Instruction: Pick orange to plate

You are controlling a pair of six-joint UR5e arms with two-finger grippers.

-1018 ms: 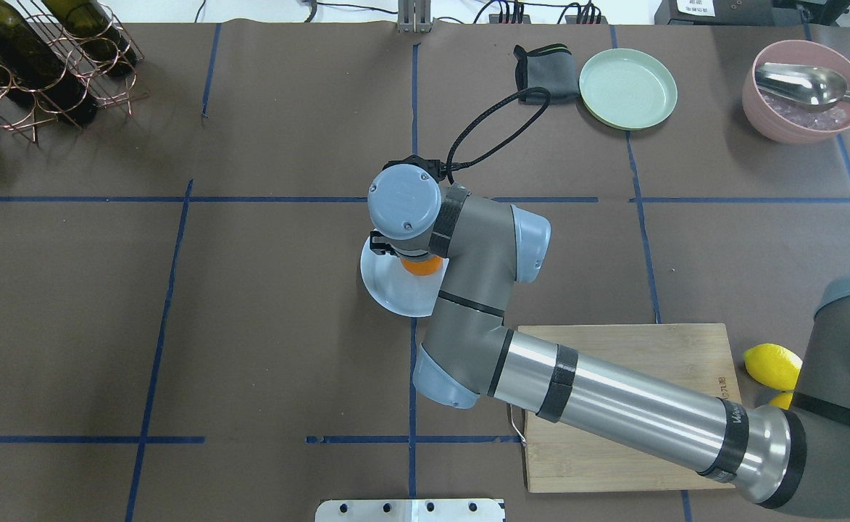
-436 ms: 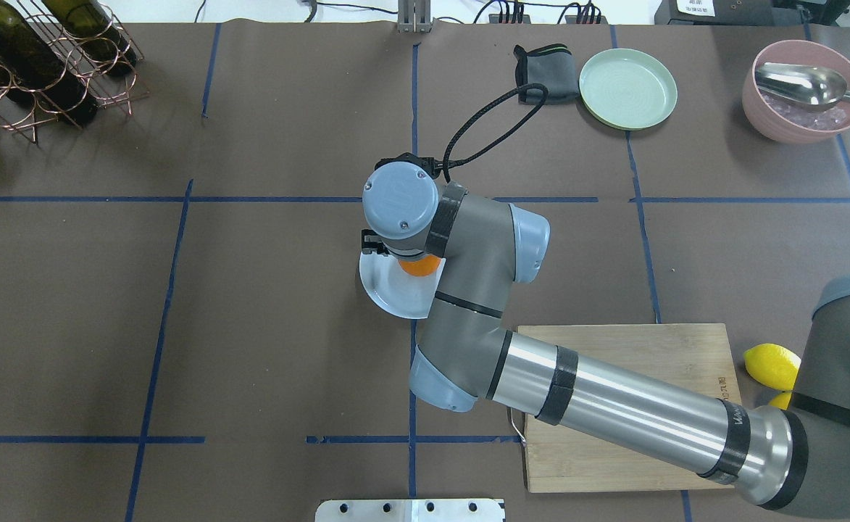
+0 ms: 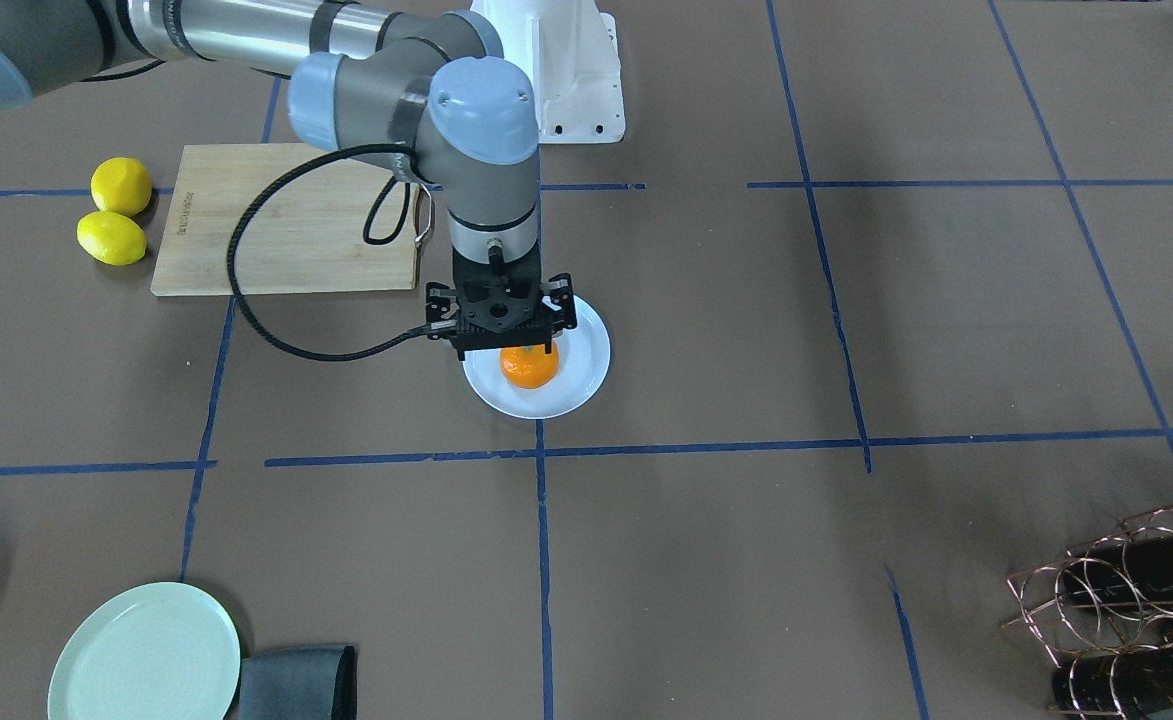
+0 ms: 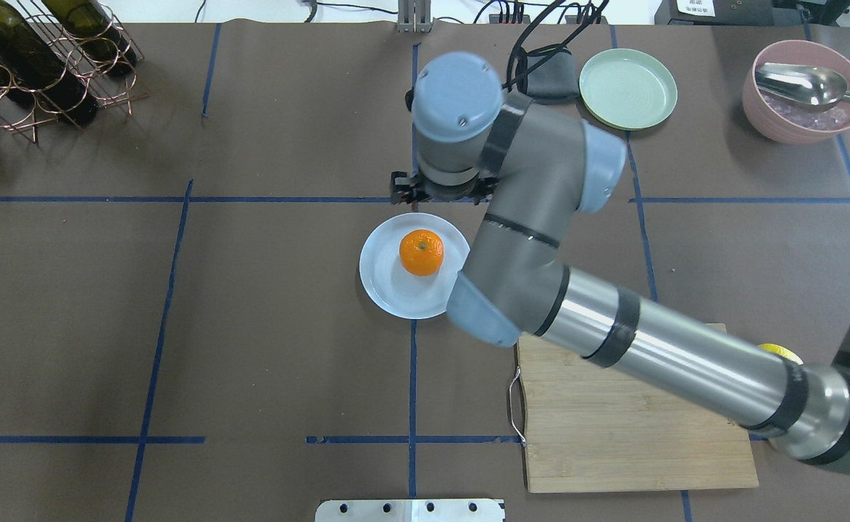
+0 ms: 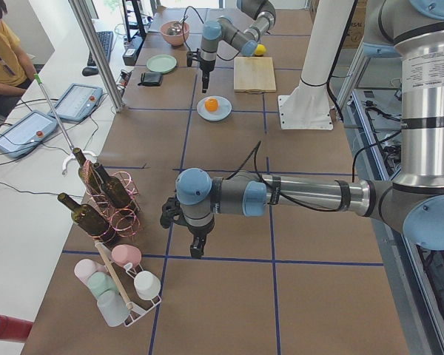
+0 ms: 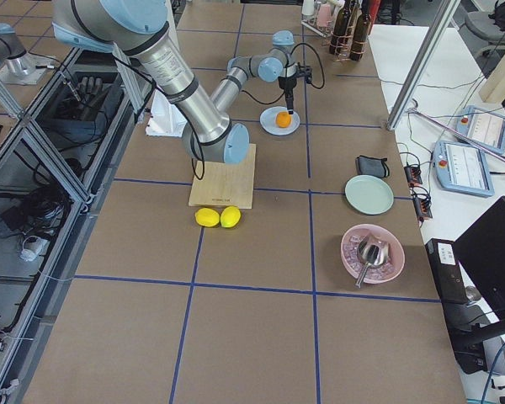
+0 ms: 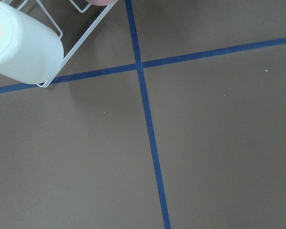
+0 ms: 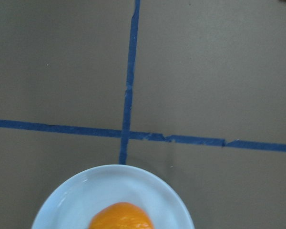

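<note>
The orange rests on the small pale bluish-white plate near the table's middle, with nothing touching it. My right gripper hangs raised over the plate's far rim, open and empty, clear of the fruit. From across the table the right gripper stands just above the orange. The right wrist view holds only the plate and the top of the orange at its lower edge. My left gripper shows only in the left side view, raised over the table beside the cup rack; I cannot tell its state.
A mint-green plate and a dark cloth lie at the far side. A pink bowl with a metal scoop stands far right. A wooden board with two lemons beside it lies under the right arm. Wine rack far left.
The right gripper has let go of the orange, risen and swung toward the table's far side. The orange and plate, half covered before, now lie in plain sight.
</note>
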